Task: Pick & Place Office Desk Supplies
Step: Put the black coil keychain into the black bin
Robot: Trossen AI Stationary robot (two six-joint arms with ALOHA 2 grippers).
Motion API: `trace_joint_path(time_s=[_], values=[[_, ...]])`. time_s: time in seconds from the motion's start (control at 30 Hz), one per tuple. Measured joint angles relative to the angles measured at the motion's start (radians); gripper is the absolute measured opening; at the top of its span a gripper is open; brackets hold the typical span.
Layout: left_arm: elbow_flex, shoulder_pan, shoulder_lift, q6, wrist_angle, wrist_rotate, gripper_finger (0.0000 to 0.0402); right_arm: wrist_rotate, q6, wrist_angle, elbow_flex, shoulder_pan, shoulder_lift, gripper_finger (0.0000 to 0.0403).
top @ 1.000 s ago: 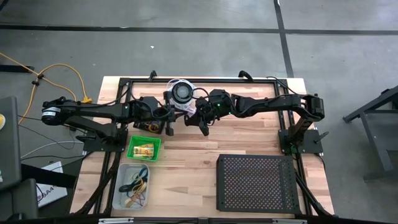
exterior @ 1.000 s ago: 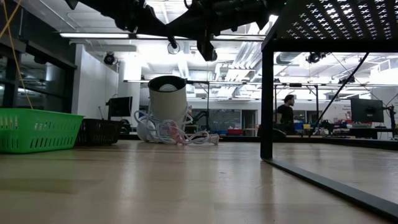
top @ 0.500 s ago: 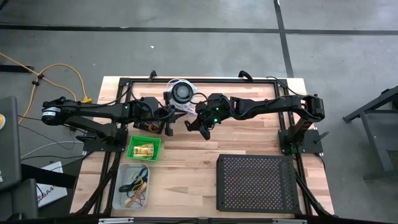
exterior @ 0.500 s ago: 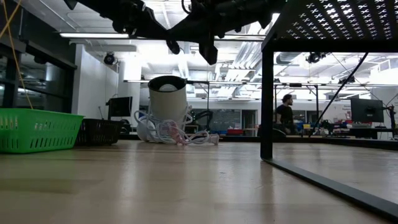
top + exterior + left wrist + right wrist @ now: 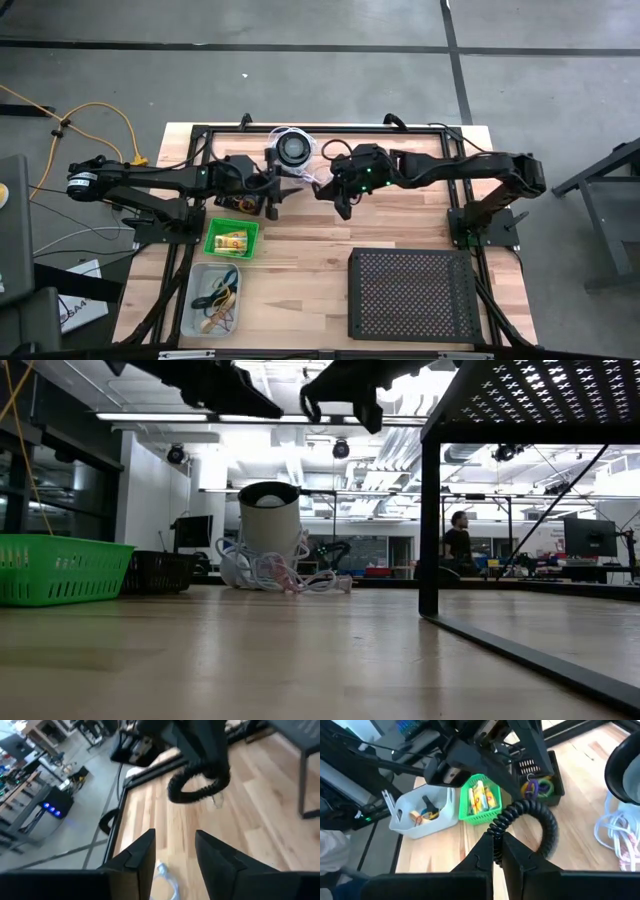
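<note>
The office desk supplies lie sorted in containers at the table's left. Yellow packets fill a green basket (image 5: 232,240) (image 5: 480,797). Rubber bands and small items sit in a clear bin (image 5: 215,298) (image 5: 422,810). Purple and yellow rings rest in a small black basket (image 5: 243,203) (image 5: 537,785). My left gripper (image 5: 283,192) (image 5: 175,855) hangs open above bare wood beside the black basket, with nothing between its fingers. My right gripper (image 5: 343,208) (image 5: 497,847) hovers shut on a black coiled ring near the table's middle, facing the left arm.
A white cylinder with a black rim and white coiled cord (image 5: 620,835) stands at the far edge between the two grippers. A large black perforated tray (image 5: 412,295) fills the near right. Bare wood lies between the tray and the baskets.
My right gripper has drawn back toward the table's right edge and risen, away from the left gripper, staying shut. The baskets and their contents have not moved.
</note>
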Motion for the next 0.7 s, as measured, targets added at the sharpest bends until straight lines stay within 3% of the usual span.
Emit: trace_joint_path(time_s=[0.3, 0.7], values=[[0.0, 0.0, 0.0, 0.02, 0.103, 0.074, 0.0134, -0.008, -0.002, 0.011, 0.0, 0.009, -0.001, 0.0009], [0.0, 0.0, 0.0, 0.022, 0.15, 0.08, 0.0134, -0.011, -0.021, 0.107, 0.0, 0.008, -0.001, 0.0009]])
